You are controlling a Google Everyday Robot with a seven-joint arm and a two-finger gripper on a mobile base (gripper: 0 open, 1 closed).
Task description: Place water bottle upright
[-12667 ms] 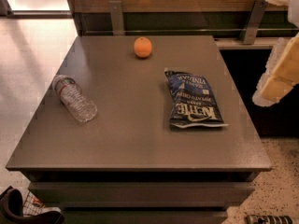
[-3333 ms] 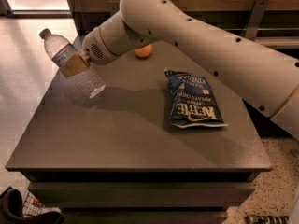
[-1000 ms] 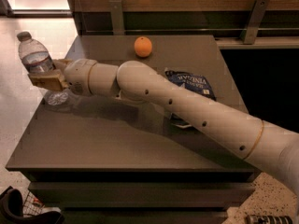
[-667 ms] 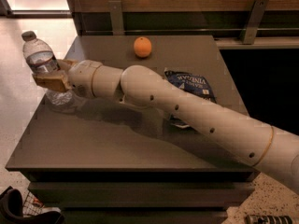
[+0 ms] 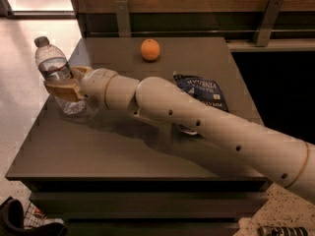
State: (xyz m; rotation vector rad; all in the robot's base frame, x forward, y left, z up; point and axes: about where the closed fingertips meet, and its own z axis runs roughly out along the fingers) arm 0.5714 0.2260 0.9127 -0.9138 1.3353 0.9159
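The water bottle [image 5: 55, 69] is a small clear ribbed plastic bottle with a pale grey cap. It stands nearly upright, leaning slightly left, at the table's left edge, its base on or just above the tabletop. My gripper [image 5: 64, 89] is at the end of the long white arm reaching in from the lower right, and its tan fingers [image 5: 63, 90] are shut on the bottle's middle.
An orange [image 5: 150, 49] sits at the back of the dark grey table [image 5: 123, 151]. A blue chip bag [image 5: 203, 92] lies right of centre, partly hidden by my arm. The table's left edge is right beside the bottle. A wooden wall with metal brackets runs behind.
Since the earliest frame the bottle was picked up from lying on the table and turned upright. Over the last second the gripper and bottle shifted slightly right and lower toward the tabletop.
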